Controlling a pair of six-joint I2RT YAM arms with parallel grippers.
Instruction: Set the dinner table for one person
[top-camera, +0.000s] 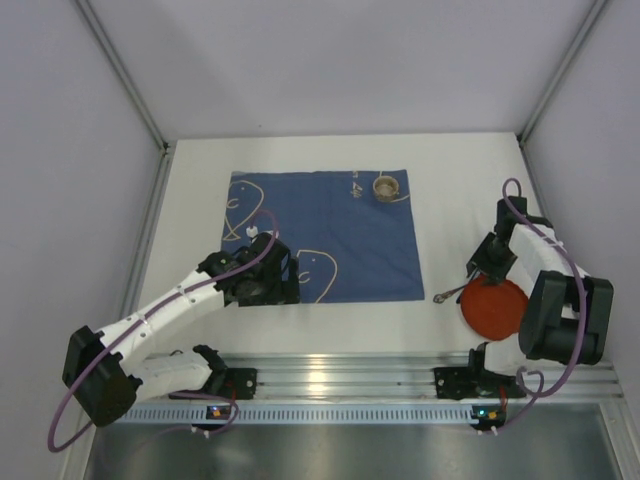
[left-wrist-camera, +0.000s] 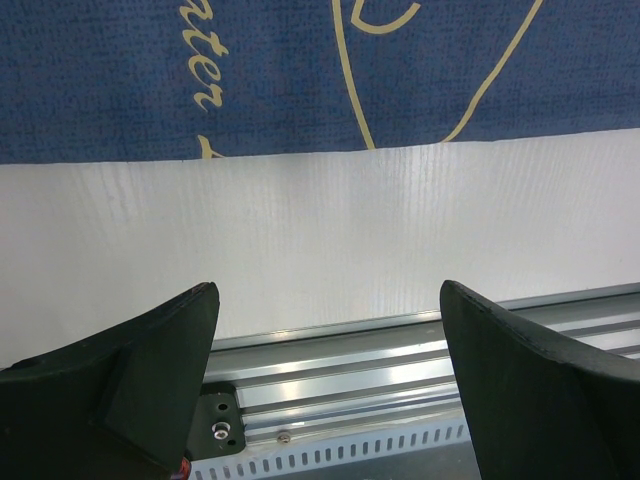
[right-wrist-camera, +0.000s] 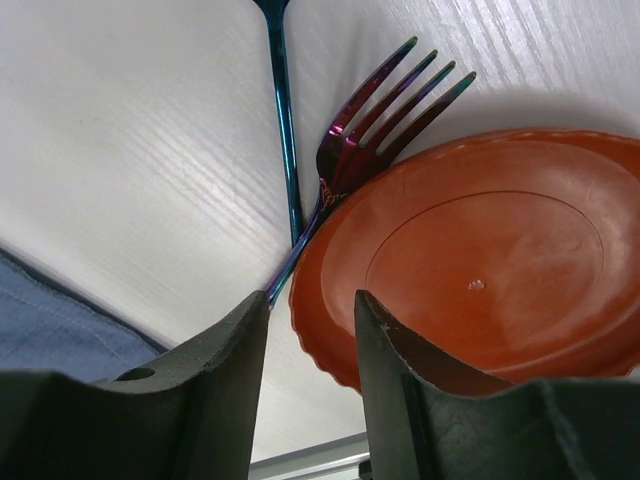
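Right gripper (right-wrist-camera: 311, 305): jaws parted by a narrow slot, nothing clasped, poised over the orange plate (right-wrist-camera: 480, 260) at its 11 o'clock rim (top view). Plate sits on the dinner table (top-camera: 450, 200), right side. Fork (right-wrist-camera: 350, 160) touches the rim at the plate's 10–11 o'clock, long axis roughly 8-to-2. Blue mat (top-camera: 340, 230) lies further out at 9–10 o'clock. Left gripper (left-wrist-camera: 328, 288), spread wide and empty, is well apart at the mat's near edge, so the right arm is nearer.
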